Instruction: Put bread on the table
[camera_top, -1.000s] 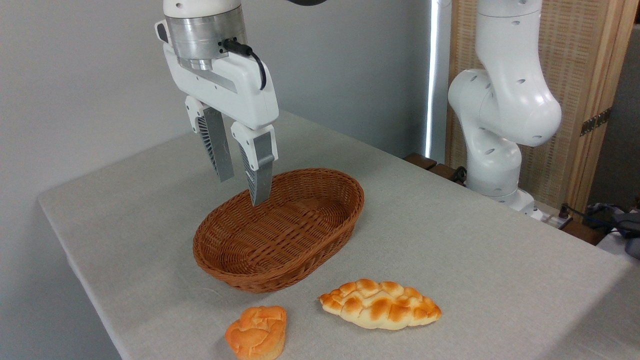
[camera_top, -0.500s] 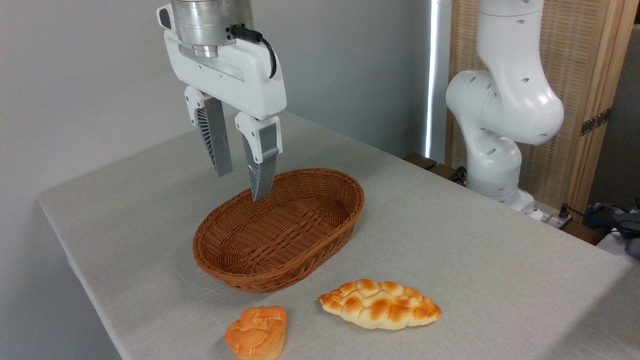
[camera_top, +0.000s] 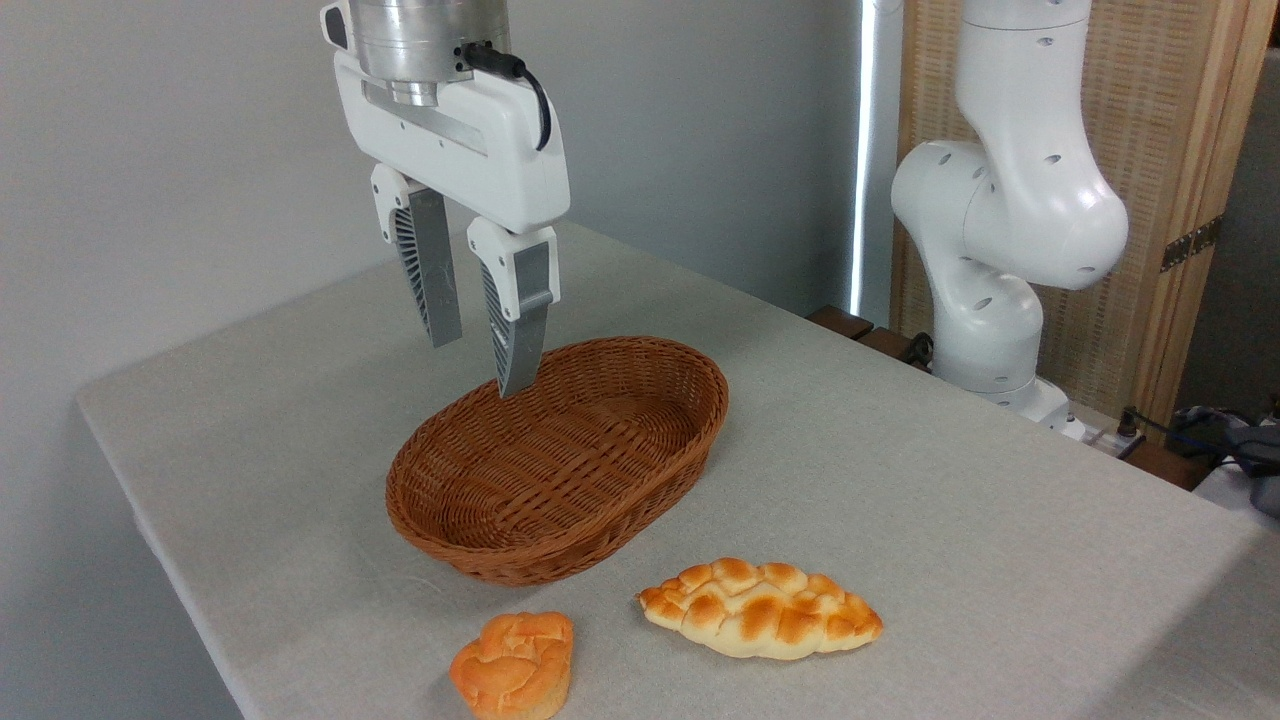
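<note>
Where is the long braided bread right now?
The bread lies on the table near its front edge, just in front of the empty basket and to the right of the small bun.

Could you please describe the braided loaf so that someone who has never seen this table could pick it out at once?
Start at the brown oval wicker basket in the middle of the grey-beige cloth-covered table. In front of it, nearer the camera, two baked items lie on the cloth; the long braided loaf is the right-hand one. Unlike the small round orange bun beside it, it is elongated, pale cream with golden-brown bumps and pointed ends.
</note>
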